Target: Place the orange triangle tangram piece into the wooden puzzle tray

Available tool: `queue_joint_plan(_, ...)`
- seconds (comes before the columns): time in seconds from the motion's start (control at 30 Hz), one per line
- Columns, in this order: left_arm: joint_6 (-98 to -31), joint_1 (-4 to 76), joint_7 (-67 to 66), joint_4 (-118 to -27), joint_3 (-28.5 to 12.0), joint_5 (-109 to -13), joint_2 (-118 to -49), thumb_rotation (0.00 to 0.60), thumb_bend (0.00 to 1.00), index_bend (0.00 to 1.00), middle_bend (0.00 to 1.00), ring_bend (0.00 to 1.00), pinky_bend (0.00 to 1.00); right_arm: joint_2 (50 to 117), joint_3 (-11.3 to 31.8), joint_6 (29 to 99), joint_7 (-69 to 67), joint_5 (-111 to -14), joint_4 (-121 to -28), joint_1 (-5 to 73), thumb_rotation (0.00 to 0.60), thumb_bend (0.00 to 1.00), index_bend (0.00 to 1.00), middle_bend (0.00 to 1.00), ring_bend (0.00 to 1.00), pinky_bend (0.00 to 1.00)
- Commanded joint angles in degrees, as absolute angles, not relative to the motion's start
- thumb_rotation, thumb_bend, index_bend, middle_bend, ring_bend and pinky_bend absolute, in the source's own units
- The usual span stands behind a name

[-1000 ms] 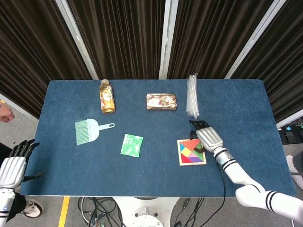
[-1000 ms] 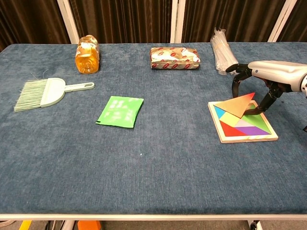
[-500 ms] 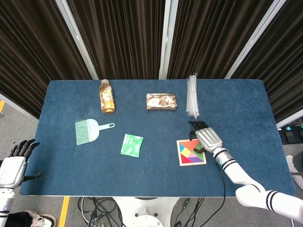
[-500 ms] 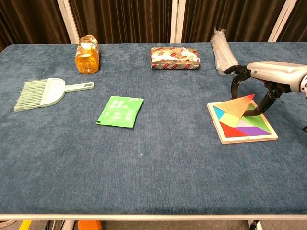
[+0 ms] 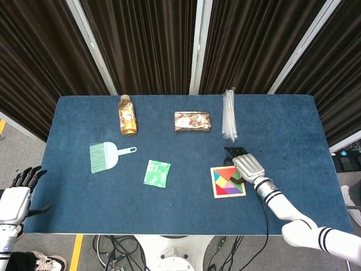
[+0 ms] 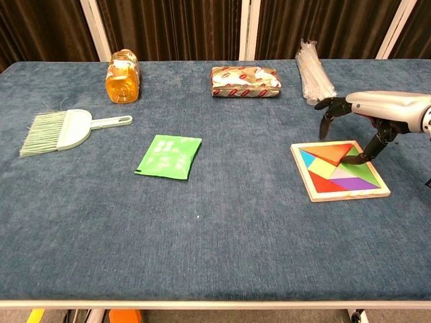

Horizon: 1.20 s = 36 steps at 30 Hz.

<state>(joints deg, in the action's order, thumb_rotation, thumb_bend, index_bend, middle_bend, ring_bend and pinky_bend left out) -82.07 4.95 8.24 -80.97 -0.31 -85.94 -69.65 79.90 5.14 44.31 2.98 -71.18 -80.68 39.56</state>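
The orange triangle [image 6: 335, 153] lies flat in the far part of the wooden puzzle tray [image 6: 307, 182], among the other coloured pieces. My right hand [image 6: 374, 112] hovers over the tray's far right corner with its fingers spread and nothing between them. Its thumb reaches down to the tray beside the triangle. In the head view the right hand [image 5: 247, 165] covers the tray's [image 5: 214, 184] far right corner. Off the table's near left corner, my left hand [image 5: 16, 198] hangs with its fingers straight and holds nothing.
A bundle of clear straws [image 6: 312, 63] lies just beyond the right hand. A wrapped snack pack [image 6: 244, 81] and an orange bottle [image 6: 122, 75] sit at the back. A green packet [image 6: 169, 156] and a hand brush [image 6: 60, 130] lie to the left.
The orange triangle, tilted up against the right hand's fingers before, has dropped flat into the tray. The right hand's fingers have lifted away from it. The left hand stayed still.
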Motion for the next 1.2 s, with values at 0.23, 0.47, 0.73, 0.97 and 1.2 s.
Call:
queue_joint_plan(0.23,-82.1,4.9,8.2,-81.0,-0.3,-86.0,-69.6,0.6,0.0,0.16,0.08,0.02,0.12,78.5,5.6,45.5,2.2,-71.9,-82.1,39.3,0.6,0.05,0.0,0.02,0.0,0.0)
queue_joint_plan(0.47,-82.1,5.0,7.9,-81.1,-0.3,-86.1,-69.7,0.6,0.0,0.16,0.08,0.02,0.12,74.7,5.2,50.2,0.1,-73.8,-85.6,36.4,0.6,0.05,0.0,0.01,0.0,0.0)
queue_joint_plan(0.73,-82.5,5.0,6.7,-82.2,-0.3,-86.3,-69.4,0.6,0.0,0.16,0.08,0.02,0.12,66.3,1.2,66.8,2.6,-78.3,-93.3,25.1,0.6,0.09,0.0,0.0,0.0,0.0)
queue_joint_plan(0.97,-83.3,5.3,4.2,-84.1,-0.6,-87.0,-68.4,0.6,0.0,0.16,0.08,0.02,0.12,64.5,-3.7,81.9,6.1,-80.2,-95.4,12.4,0.6,0.15,0.0,0.0,0.0,0.0)
queue_joint_plan(1.2,-84.4,5.1,1.9,-85.9,-1.0,-87.1,-67.8,0.6,0.0,0.16,0.08,0.02,0.12,66.2,-4.2,87.2,1.7,-83.0,-91.6,7.4,0.6,0.18,0.0,0.0,0.0,0.0)
